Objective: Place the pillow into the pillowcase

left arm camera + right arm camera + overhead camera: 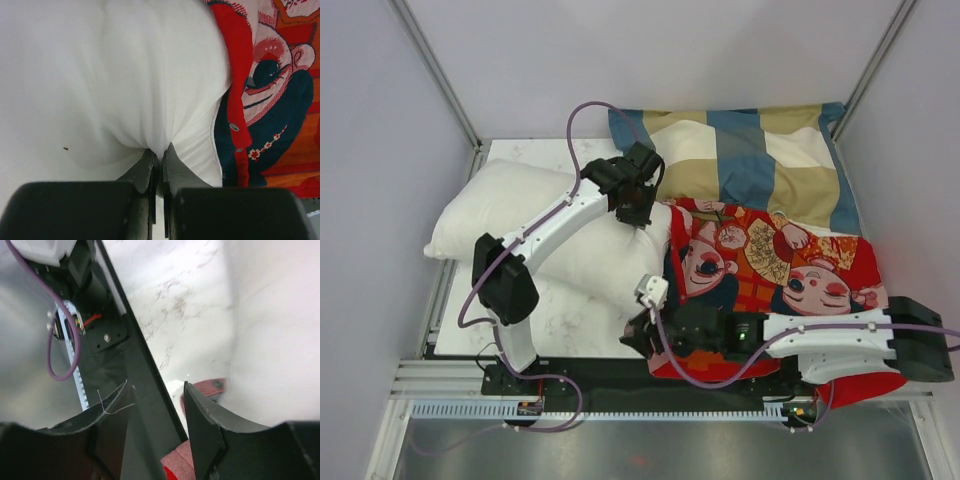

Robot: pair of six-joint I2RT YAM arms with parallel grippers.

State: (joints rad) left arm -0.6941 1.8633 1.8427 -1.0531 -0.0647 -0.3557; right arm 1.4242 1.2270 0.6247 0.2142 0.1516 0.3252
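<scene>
The plump white pillow [535, 225] lies across the left half of the table, its right end at the mouth of the red cartoon-printed pillowcase [790, 265]. My left gripper [634, 208] sits on that end, shut on a pinched fold of the pillow [150, 90]; its fingertips [172, 160] meet on the white cloth. The pillowcase's red buttoned edge [236, 125] lies just right of them. My right gripper [638, 338] hovers at the table's near edge by the pillowcase's lower left corner [210, 386], open [156, 387], with nothing gripped. The pillow [275, 340] fills that view's right side.
A blue, tan and cream checked cloth [760, 160] lies at the back right, partly under the pillowcase. The black front rail [145, 370] runs between the right gripper's fingers. Grey walls [390, 150] close in on both sides, and bare marble tabletop [570, 320] shows near the front left.
</scene>
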